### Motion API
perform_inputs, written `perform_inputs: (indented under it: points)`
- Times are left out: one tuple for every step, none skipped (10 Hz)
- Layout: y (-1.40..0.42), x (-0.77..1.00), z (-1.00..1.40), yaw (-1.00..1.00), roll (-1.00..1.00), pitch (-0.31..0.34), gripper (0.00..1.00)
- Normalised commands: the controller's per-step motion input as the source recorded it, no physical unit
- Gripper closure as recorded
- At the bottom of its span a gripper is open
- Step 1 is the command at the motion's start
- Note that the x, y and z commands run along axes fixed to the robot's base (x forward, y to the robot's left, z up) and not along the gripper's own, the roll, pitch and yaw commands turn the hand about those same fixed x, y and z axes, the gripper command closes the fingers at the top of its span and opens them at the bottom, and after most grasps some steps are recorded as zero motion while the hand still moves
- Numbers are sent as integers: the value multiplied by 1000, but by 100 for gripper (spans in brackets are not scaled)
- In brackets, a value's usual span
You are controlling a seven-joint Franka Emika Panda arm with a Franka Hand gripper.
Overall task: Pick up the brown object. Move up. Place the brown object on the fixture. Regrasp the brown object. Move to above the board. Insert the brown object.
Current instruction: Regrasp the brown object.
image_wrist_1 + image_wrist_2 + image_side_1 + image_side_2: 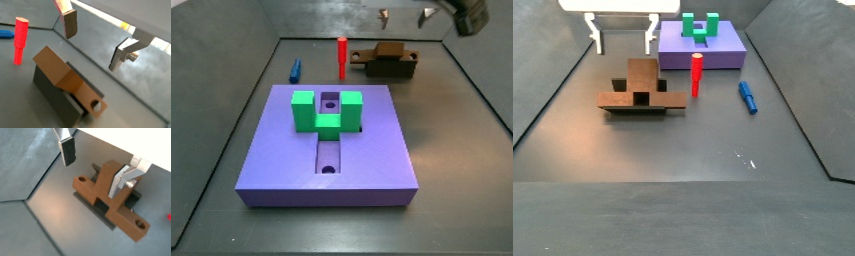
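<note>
While it hangs, gripper (624,38): jaws wide, empty, above the piece.
Piece: mid-brown cross lying on the dark stepped fixture (131,199).
Peg: red upright peg (696,74) beside the piece.

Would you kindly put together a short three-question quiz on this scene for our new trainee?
1. True or false: the gripper holds the brown object.
2. What does the brown object rest on?
A. the board
B. the fixture
C. the red peg
3. Fill in: the green U-shaped block stands on the ____.

Key
1. False: the fingers are apart with nothing between them, above the brown object.
2. B.
3. Board.
</note>
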Motion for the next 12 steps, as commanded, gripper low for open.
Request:
perform_inputs:
  points:
    - [-231,-366,0,0,1000,-51,0]
    - [-286,-197,-100,0,1000,-40,0]
    - [-231,-146,-180,0,917,-14,0]
    - [-71,6,29,20,129,0,0]
    - [0,0,-26,0,0,0,0]
    - [0,0,-243,177,0,-17,0]
    - [0,9,-283,320,0,0,0]
    - [0,49,-300,389,0,0,0]
    - [-29,34,-283,503,69,0,0]
    - [-43,289,-206,389,0,131,0]
    - [-34,337,-154,191,0,186,0]
    - [-54,386,-123,51,0,254,0]
